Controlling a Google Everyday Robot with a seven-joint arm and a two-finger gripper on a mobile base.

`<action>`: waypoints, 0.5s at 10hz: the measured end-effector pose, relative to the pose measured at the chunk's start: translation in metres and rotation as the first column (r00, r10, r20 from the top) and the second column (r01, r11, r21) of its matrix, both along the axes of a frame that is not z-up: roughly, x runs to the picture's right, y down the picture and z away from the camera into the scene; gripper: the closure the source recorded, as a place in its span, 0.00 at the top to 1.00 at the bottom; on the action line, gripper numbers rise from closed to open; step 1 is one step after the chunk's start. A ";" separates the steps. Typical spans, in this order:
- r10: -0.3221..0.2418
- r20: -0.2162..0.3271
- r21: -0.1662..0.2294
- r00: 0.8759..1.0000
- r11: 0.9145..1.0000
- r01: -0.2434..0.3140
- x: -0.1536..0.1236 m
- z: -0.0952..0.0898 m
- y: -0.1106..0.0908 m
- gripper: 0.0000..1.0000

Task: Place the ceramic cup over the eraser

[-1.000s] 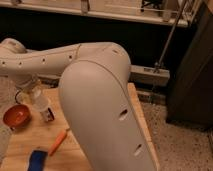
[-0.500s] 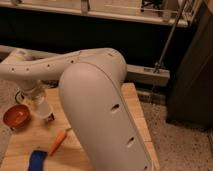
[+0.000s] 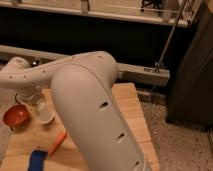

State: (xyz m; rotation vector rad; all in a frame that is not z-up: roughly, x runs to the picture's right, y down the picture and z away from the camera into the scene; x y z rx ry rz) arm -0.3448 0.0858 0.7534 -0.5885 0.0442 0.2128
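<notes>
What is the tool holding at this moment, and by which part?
It seems to hold the ceramic cup from above, near its upper part. The tool sits right over the cup, beside the red-orange bowl; the exact contact is hidden.

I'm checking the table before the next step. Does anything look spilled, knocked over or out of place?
Nothing stands out. The gripper is low over the wooden table at a small white ceramic cup, beside the red-orange bowl. The orange carrot lies flat.

No legible text, labels, brands or numbers were visible, gripper positioned above the table's left side
</notes>
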 end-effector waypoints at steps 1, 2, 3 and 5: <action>0.005 0.004 0.002 1.000 1.000 -0.005 0.000 0.003 0.003 0.54; 0.016 0.010 0.007 1.000 1.000 -0.016 0.000 0.008 0.005 0.64; 0.028 0.013 0.012 1.000 1.000 -0.028 0.002 0.011 0.006 0.74; 0.053 0.019 0.031 0.998 0.998 -0.054 0.004 0.017 0.004 0.80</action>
